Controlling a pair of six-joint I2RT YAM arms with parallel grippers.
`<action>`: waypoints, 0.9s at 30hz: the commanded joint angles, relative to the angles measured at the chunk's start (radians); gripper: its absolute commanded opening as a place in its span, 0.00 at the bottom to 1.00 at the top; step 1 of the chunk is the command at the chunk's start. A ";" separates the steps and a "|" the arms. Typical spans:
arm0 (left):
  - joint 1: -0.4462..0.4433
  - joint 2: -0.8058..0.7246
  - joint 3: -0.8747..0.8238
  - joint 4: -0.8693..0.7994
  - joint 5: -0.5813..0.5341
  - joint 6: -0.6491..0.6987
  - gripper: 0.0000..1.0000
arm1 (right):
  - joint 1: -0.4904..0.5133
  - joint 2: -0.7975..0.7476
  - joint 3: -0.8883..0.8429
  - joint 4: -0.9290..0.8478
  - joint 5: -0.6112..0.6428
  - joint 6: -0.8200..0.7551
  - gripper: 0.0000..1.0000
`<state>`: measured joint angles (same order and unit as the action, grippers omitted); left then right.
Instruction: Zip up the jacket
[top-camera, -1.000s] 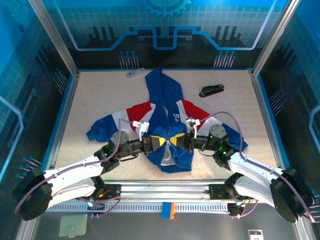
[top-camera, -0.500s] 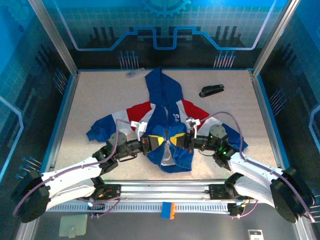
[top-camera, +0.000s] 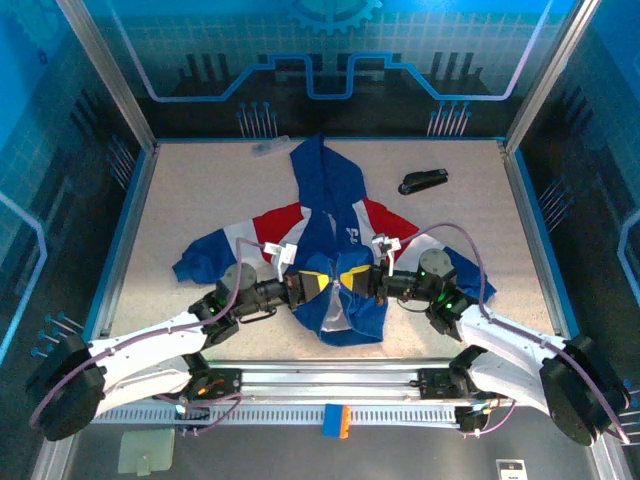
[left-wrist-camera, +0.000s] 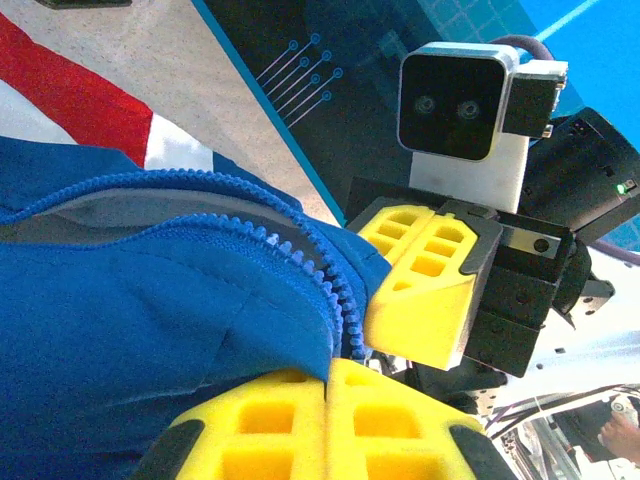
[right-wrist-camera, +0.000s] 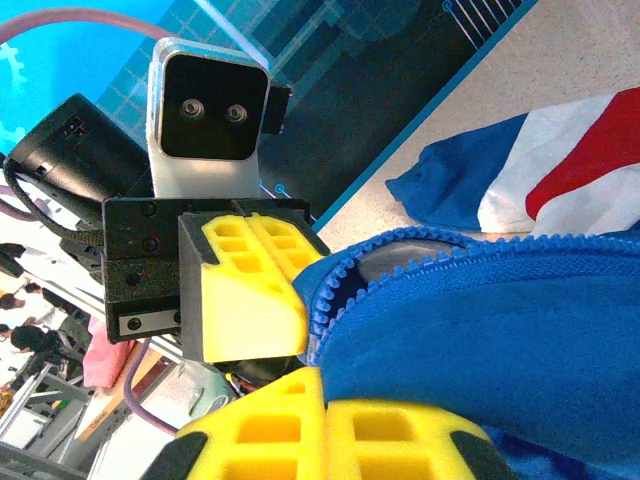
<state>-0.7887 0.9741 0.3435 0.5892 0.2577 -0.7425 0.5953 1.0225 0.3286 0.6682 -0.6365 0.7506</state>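
Closest to me, the two arms reach in from the near edge of the surface (top-camera: 190, 200) and bend toward each other, meeting over the lower front of the jacket (top-camera: 330, 190). The left pincer (top-camera: 312, 284) is squeezed fully closed, its yellow fingers pressed flat together. Blue cloth from the jacket's front edge is caught between them, right where the row of zip teeth (left-wrist-camera: 335, 290) curves down into the pinch. The right pincer (top-camera: 355, 278) faces it nose to nose, just beside it. Its yellow fingers are likewise clamped together, on the opposite front edge, where another line of teeth runs in toward the grip. From the left wrist's view the front gapes a little behind the teeth, showing grey lining.

Beyond the pincers the jacket lies spread on the middle of the surface, hem nearest the arms. Its sleeves are thrown out to either side, with red and white bands across them and the chest. Small white lettering sits on the chest to the right of the opening. The blue hood points away toward the far wall.

Further back and to the right, well apart from the jacket, lies a small black object (top-camera: 423, 181). At the far left, near the hood's tip, sits a small pale item (top-camera: 268, 147) too indistinct to name.
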 joint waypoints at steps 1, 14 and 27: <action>-0.006 -0.044 -0.015 0.046 -0.013 -0.012 0.00 | 0.012 0.010 0.008 0.059 0.002 -0.022 0.00; -0.009 -0.024 -0.021 0.071 -0.006 -0.028 0.00 | 0.015 0.024 0.010 0.092 -0.004 -0.017 0.00; -0.014 -0.020 -0.015 0.087 -0.003 -0.029 0.00 | 0.031 0.015 0.006 0.111 0.020 -0.103 0.00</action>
<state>-0.7914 0.9676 0.3351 0.6338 0.2573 -0.7612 0.6090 1.0443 0.3286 0.7273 -0.6327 0.7120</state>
